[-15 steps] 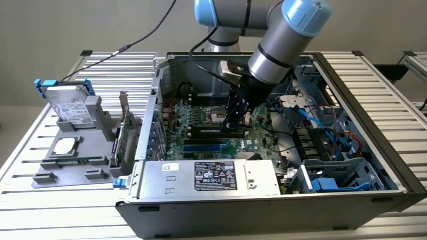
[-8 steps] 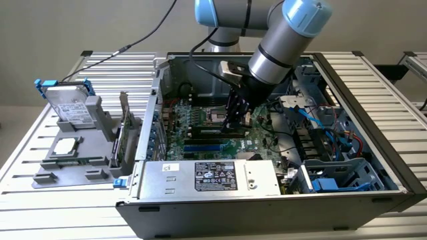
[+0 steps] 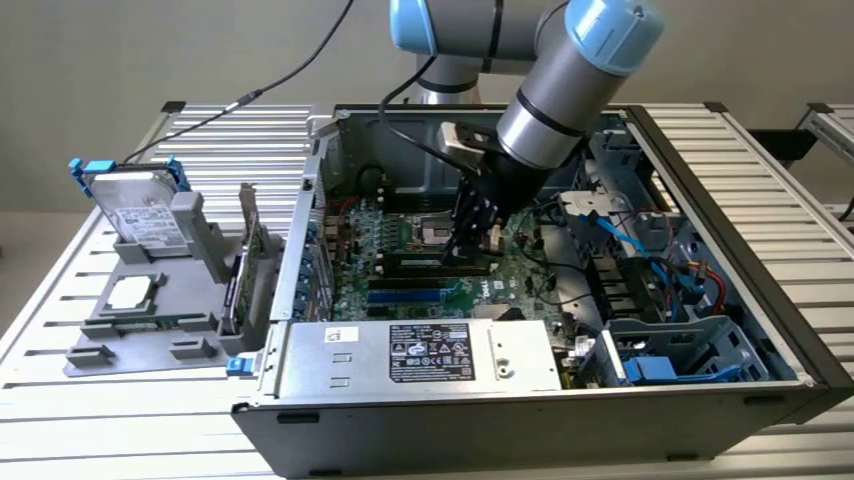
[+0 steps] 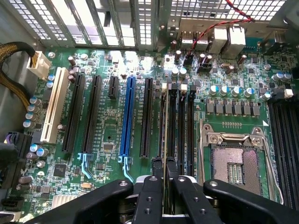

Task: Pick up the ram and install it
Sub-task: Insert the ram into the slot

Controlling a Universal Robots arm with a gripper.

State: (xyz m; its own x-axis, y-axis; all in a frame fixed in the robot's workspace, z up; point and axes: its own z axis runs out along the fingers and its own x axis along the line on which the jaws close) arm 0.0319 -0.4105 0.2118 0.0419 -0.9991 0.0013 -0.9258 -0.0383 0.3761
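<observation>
My gripper (image 3: pixel 467 240) reaches down into the open computer case (image 3: pixel 787 330), just over the motherboard's (image 3: pixel 400 235) memory slots. In the wrist view the gripper (image 4: pixel 164 163) is shut on the ram (image 4: pixel 165 121). I see the ram edge-on as a thin green strip, running from between the black fingertips (image 4: pixel 156 163) along the black memory slots (image 4: pixel 180 126) beside the CPU socket (image 4: pixel 233 163). It lines up with the slot nearest the long black expansion slot (image 4: pixel 146 116). Whether it is seated in the slot or just above it I cannot tell.
A silver power supply (image 3: pixel 414 355) closes the case's near side. Blue cables and drive bays (image 3: pixel 667 300) crowd the exterior view's right. Outside the case, at the exterior view's left, a grey fixture (image 3: pixel 147 300) holds a hard drive (image 3: pixel 134 205) and an upright card (image 3: pixel 248 250).
</observation>
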